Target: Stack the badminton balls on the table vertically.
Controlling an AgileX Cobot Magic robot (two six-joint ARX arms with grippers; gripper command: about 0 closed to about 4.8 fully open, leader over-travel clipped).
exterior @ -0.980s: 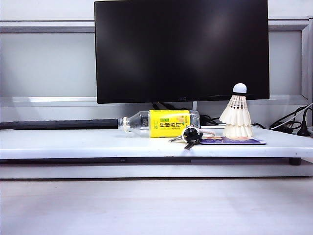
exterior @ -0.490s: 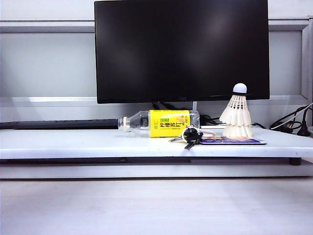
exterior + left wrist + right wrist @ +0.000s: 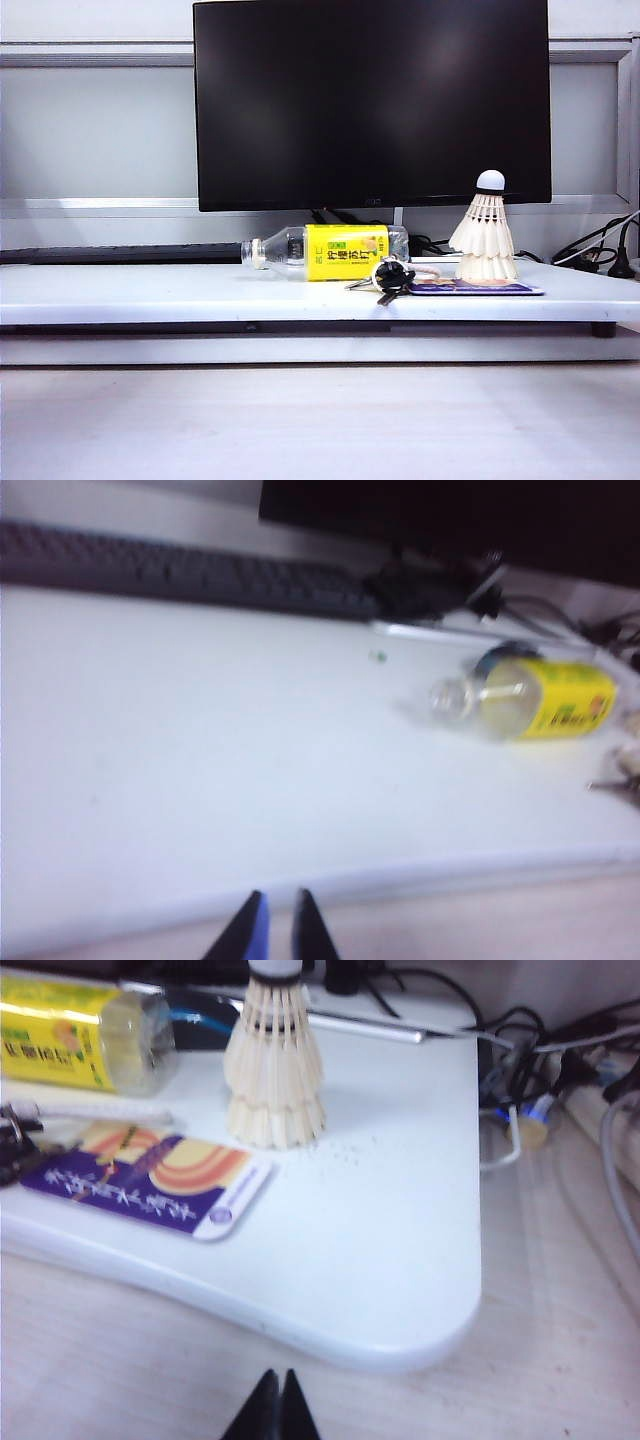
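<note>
A dark monitor (image 3: 371, 100) backs the white counter (image 3: 150, 292), where nothing has shifted over the last second: the badminton balls (image 3: 484, 240) stand nested upright, cork up, beside the bottle (image 3: 325, 252), so stacking looks done. The left claw (image 3: 274, 930) hangs slightly parted, empty. The right claw (image 3: 272, 1407), shut and empty, faces the cream feather stack (image 3: 273, 1070).

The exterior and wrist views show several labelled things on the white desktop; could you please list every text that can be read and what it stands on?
Clear plastic bottle with yellow label: dark Chinese characters, too small to read.
Black monitor: small logo on its lower bezel, too small to read.
Purple and orange card: white lettering, too blurred to read.
Stacked cream-white feather shuttlecocks: no text.
Left gripper and right gripper: no markings.
</note>
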